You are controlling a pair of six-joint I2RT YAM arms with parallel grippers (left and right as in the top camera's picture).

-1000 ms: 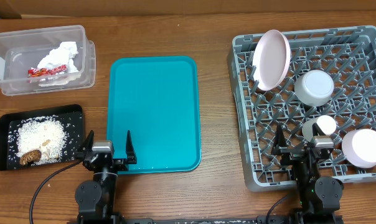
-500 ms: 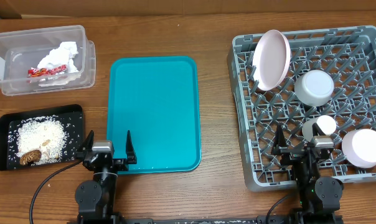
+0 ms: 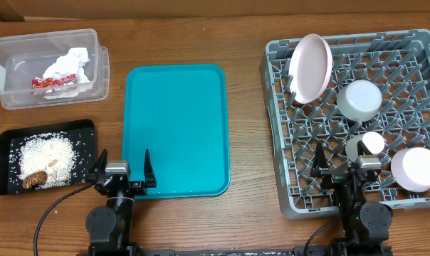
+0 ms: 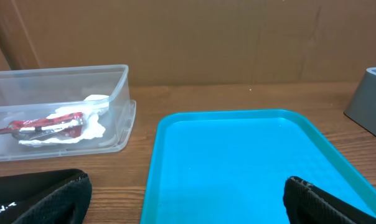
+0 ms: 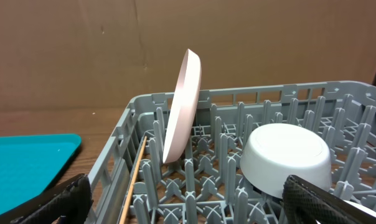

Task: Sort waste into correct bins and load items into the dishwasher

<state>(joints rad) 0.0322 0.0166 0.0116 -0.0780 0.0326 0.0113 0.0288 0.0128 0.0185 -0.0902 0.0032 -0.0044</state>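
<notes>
The left tool (image 3: pixel 122 165) and the right tool (image 5: pixel 188 202) are both wide open and hold nothing. At the right, the grey rack (image 3: pixel 286 192) holds the pink plate (image 3: pixel 309 67), bowl (image 3: pixel 359 99), cup (image 3: pixel 368 144) and pink dish (image 3: pixel 416 168). At the upper left, the napkin (image 3: pixel 69 64) and wrapper (image 3: pixel 51 82) lie in the clear tub (image 3: pixel 97 67). Rice crumbs (image 3: pixel 48 156) fill the black tray (image 3: pixel 5 142) below it.
</notes>
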